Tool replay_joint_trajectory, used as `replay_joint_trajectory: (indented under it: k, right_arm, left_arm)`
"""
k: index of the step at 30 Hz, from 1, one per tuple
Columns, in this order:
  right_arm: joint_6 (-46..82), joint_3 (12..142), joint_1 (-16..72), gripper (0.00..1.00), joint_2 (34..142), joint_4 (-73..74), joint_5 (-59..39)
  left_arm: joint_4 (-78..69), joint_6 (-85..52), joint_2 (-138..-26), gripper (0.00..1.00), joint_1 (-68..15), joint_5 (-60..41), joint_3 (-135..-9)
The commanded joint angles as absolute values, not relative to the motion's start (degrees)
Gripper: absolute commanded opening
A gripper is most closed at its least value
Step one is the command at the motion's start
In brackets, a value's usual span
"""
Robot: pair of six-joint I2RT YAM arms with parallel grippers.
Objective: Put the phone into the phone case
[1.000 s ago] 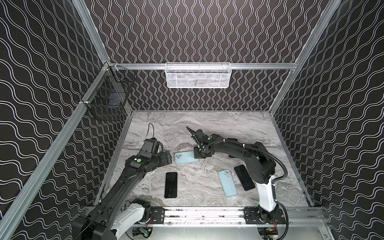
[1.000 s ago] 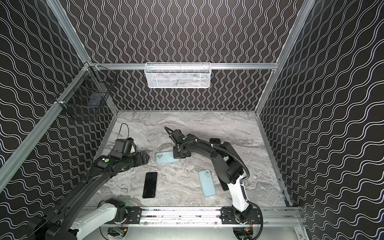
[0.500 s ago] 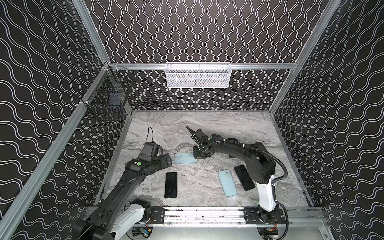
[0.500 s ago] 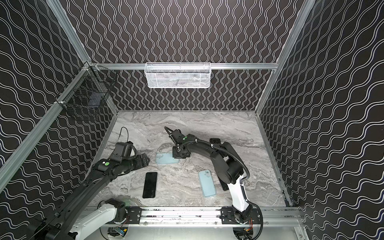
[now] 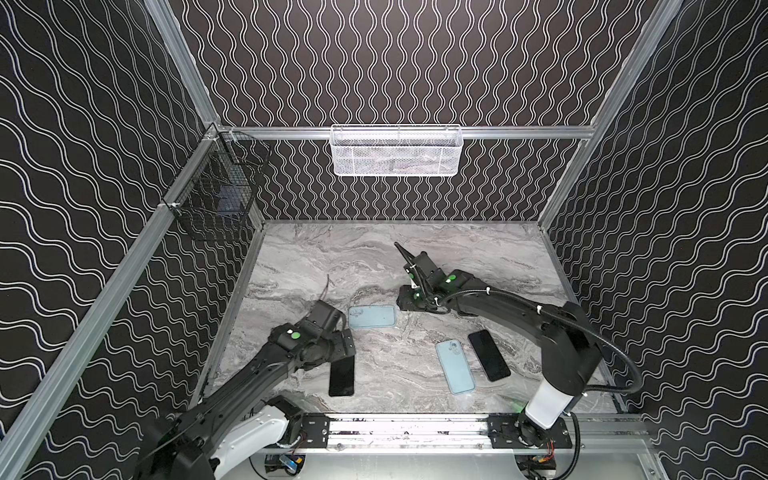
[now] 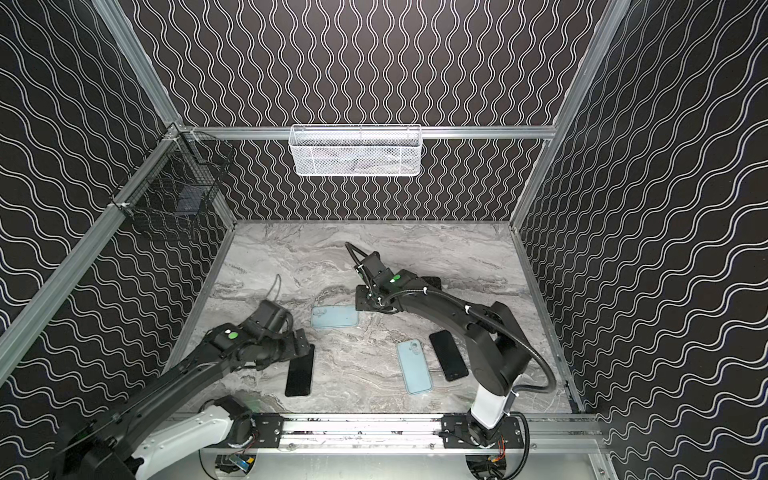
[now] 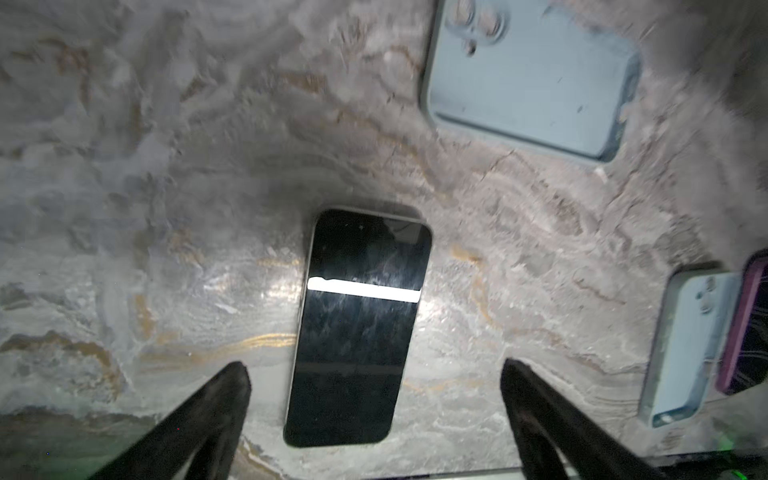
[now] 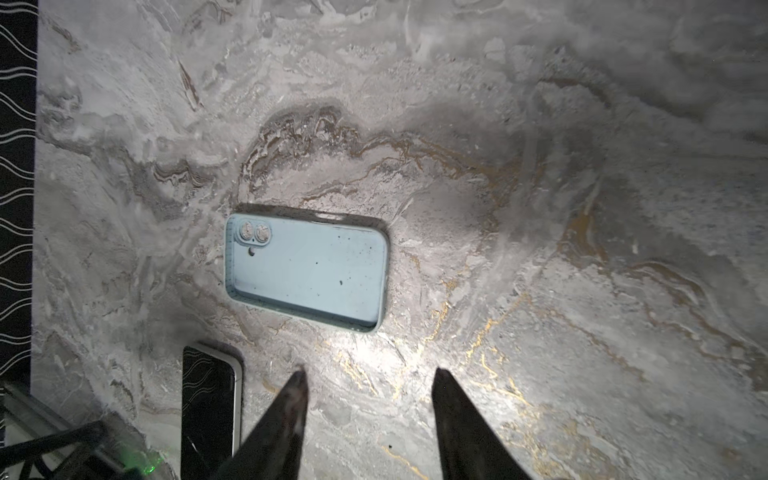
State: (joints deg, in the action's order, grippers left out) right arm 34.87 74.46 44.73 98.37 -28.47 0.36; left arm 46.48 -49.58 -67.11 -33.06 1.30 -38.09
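Phone (image 5: 341, 377) lies flat on the worktop (image 5: 332, 257), blue case (image 5: 372, 317) at its one o'clock. Left pincer (image 7: 374, 365) and right pincer (image 8: 370, 374) are spread.

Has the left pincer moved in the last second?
Yes: the left pincer has drawn away from the sideways blue case, toward the front rail, now over the left-hand black phone.

We see our left arm (image 5: 257, 370) and right arm (image 5: 507, 307) in matte black (bright green markers (image 5: 295, 335) dot both), with white base links (image 5: 249, 432). A ribbed black cable (image 5: 623, 365) trails the right one. The left gripper (image 7: 374, 365) and right gripper (image 8: 370, 373) each have 2 dark tapered fingers (image 7: 199, 424).
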Motion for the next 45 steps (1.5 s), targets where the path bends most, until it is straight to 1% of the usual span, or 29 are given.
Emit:
replay_joint_trajectory:
  k: [1,7,11,16,22,25,29,35,40,42,45]
  right_arm:
    - [34.75,71.67,44.74,0.54,94.96,-24.99,0.73]
    - [34.63,66.78,44.65,0.54,89.36,-22.29,0.87]
    - [34.09,64.84,44.65,0.54,86.86,-20.39,-0.31]
    - [33.62,62.74,44.65,0.54,83.87,-19.50,-1.01]
    - [33.53,59.79,44.65,0.54,80.92,-18.31,-0.58]
    - [33.57,58.77,44.65,0.54,79.75,-17.94,0.04]
    - [33.91,57.51,44.59,0.54,77.94,-17.58,1.14]
    - [35.43,53.85,42.51,0.54,72.81,-18.93,4.03]
    - [36.44,50.48,40.73,0.55,65.42,-19.21,7.94]
    - [36.49,50.05,39.64,0.56,64.04,-20.72,8.17]
    - [36.43,49.42,38.73,0.57,63.17,-21.96,7.27]
  left_arm:
    - [47.65,-53.85,-70.58,0.98,-34.44,2.82,-37.65]
    - [46.16,-54.82,-72.60,0.98,-35.00,-1.29,-35.77]
    - [40.40,-54.90,-73.06,0.99,-35.00,-6.54,-31.61]
    - [36.51,-56.86,-72.31,0.99,-36.04,-8.82,-28.27]
    - [35.50,-59.65,-71.54,0.99,-39.30,-10.87,-27.29]
    - [33.75,-60.64,-73.06,0.99,-42.09,-12.14,-27.89]
    - [31.20,-61.27,-78.35,0.99,-46.23,-13.49,-31.46]
    - [28.88,-59.46,-88.55,0.99,-52.73,-13.87,-40.90]
    - [26.09,-56.70,-96.03,0.99,-53.61,-14.37,-47.15]
    - [28.57,-54.87,-96.30,0.99,-53.61,-12.76,-50.19]
    - [34.46,-52.50,-91.83,0.98,-53.57,-8.71,-52.65]
